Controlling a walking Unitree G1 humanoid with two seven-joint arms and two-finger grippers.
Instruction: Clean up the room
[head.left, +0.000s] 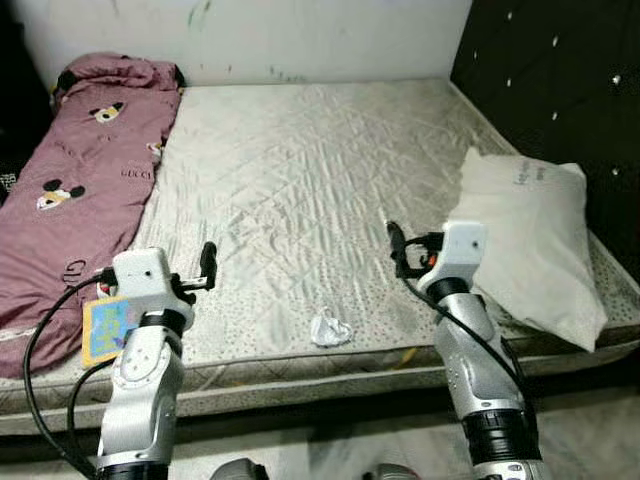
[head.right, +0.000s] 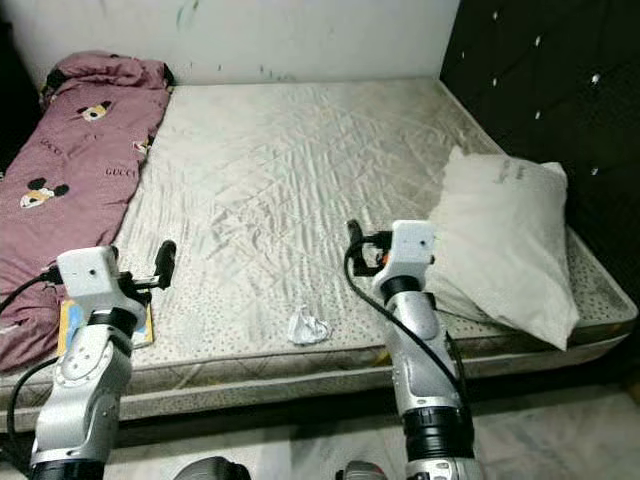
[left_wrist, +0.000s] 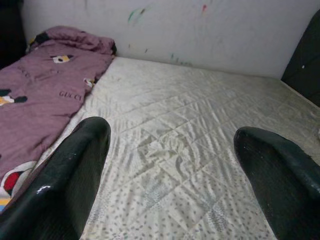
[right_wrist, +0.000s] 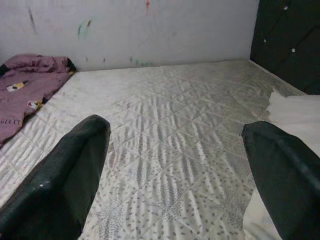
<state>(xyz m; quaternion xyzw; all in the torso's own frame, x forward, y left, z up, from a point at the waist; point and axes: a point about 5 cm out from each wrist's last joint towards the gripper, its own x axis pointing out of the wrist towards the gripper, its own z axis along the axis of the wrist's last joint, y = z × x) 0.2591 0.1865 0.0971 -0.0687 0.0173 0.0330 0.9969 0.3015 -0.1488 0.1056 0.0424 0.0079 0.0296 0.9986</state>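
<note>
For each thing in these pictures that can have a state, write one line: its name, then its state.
left gripper: open, holding nothing, raised over the mattress.
right gripper: open, holding nothing, beside the pillow.
mattress: bare.
pillow: lying near the headboard.
maroon blanket: folded into a long strip, rumpled at the wall end.
white scrap: crumpled, near the mattress's front edge.

blanket (head.left: 80, 170) left on mattress (head.left: 300, 180), pillow (head.left: 530, 240) right
</note>
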